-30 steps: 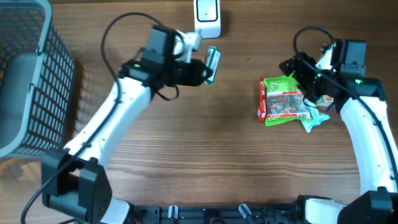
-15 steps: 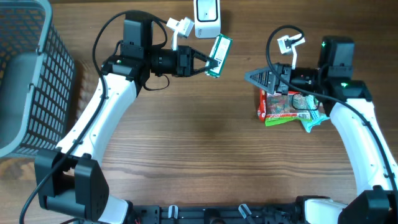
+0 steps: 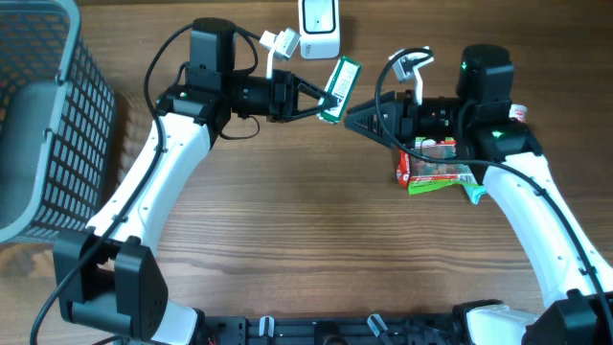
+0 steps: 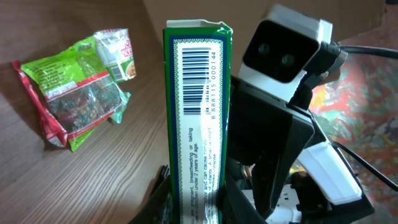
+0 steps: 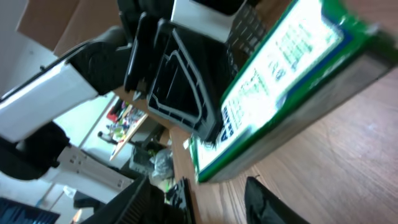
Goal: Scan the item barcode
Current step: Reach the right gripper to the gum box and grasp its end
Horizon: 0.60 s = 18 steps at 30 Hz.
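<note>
While left jaws clamp green box by one end, right jaws stand apart, empty, just beside it.

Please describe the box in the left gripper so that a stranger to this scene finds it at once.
Start at the white device at the far edge of the wooden table; just in front of it the left gripper holds a slim green box in the air. Unlike the soft packets lying to its right, it is a stiff carton with a barcode.
</note>
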### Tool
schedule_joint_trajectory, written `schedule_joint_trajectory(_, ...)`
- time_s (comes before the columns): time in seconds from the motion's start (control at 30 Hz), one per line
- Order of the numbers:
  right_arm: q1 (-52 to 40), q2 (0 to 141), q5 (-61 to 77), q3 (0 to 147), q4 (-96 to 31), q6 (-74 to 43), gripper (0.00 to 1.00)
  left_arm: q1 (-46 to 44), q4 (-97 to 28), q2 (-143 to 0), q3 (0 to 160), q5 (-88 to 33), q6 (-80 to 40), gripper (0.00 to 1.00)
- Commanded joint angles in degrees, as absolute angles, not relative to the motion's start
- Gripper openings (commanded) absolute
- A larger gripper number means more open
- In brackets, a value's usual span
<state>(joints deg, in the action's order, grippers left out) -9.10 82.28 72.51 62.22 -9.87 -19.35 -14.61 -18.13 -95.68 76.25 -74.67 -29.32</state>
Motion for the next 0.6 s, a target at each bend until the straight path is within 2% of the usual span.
schedule_joint_trajectory(0.0, -10.31, 83.13, 69.38, 61.73, -8.25, -23.20, 0.45, -14.72, -17.39, -95.24, 77.12, -78.46, -29.69, 0.18)
schedule_joint_trajectory(0.57, -10.50, 86.26, 71.88, 61.73, -0.47, -27.35, 0.44, -14.72, -16.45, -95.24, 77.12, -79.05, -30.52, 0.18)
